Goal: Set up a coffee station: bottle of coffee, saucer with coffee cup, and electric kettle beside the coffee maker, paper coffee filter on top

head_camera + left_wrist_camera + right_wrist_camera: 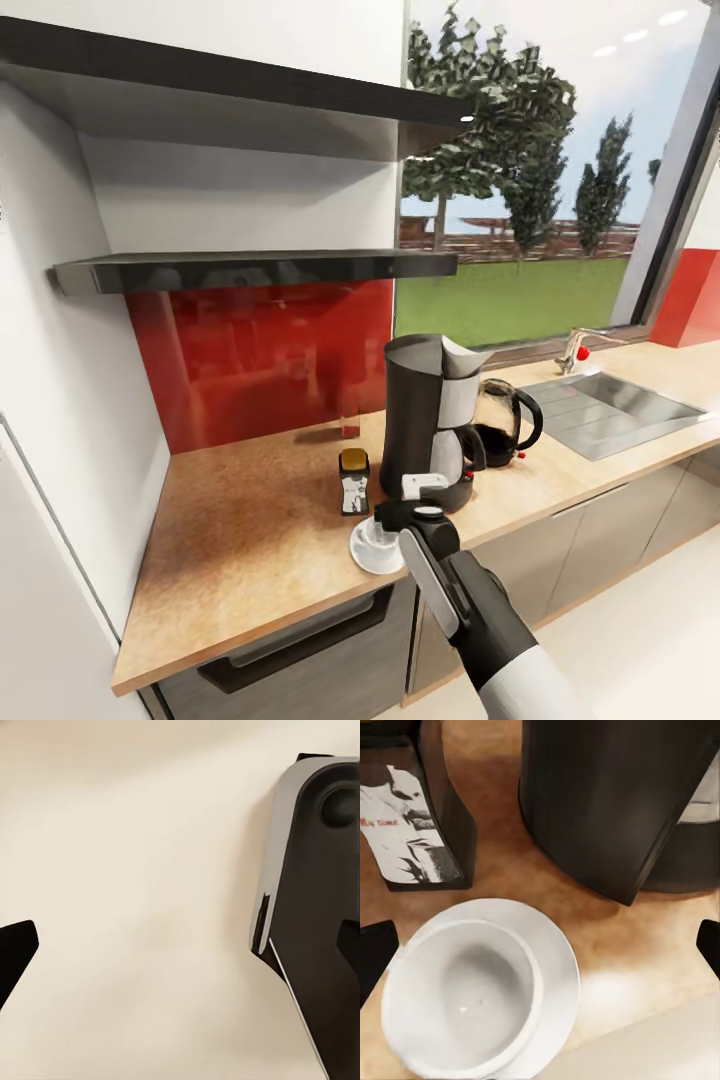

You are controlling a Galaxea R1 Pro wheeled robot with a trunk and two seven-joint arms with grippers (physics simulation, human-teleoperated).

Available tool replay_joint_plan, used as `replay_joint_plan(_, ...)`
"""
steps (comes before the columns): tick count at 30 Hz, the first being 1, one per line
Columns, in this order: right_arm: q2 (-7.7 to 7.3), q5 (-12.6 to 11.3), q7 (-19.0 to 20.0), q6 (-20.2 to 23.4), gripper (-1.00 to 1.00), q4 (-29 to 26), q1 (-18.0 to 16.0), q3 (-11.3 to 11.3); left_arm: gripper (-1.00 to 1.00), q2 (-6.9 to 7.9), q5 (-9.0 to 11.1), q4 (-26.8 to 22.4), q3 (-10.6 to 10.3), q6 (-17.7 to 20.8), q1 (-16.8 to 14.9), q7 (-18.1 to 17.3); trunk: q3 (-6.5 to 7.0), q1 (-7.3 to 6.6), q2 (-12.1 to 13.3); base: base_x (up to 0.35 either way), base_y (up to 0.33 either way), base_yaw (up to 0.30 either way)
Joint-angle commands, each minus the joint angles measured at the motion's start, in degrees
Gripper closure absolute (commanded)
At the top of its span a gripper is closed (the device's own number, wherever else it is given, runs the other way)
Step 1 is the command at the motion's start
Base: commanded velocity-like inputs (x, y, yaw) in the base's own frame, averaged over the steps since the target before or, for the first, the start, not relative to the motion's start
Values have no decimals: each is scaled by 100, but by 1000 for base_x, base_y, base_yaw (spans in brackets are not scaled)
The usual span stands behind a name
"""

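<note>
Hovering w/ jaws spread wide over the coffee cup (461,997), which sits on the saucer (556,967) just beside the coffee maker (428,420), the right gripper (400,515) could clip cup or bottle of coffee (353,480) on retreat; left gripper's jaws are open.

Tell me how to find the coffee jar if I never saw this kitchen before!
Look along the long tan countertop under the red wall to the tall black coffee maker. On its shelf side stands the bottle of coffee, behind the white coffee cup on its saucer. It's the only small dark jar, with a yellow cap and a white label.
</note>
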Motion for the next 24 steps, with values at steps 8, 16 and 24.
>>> replay_joint_plan(8,-4,-62,-58,7,-100,-147,-2,13,-100,-10,50,-6,-54,-10,3,12,70,2,-2,0,0,0)
replay_joint_plan(16,-12,-50,-58,0,-100,-113,-2,10,-100,-17,49,-6,-54,-10,3,12,130,2,-2,0,0,0)
replay_joint_plan(24,-38,-53,-58,-1,-100,186,-2,-4,-100,-17,50,-6,-54,-10,3,15,162,2,-2,0,0,-141)
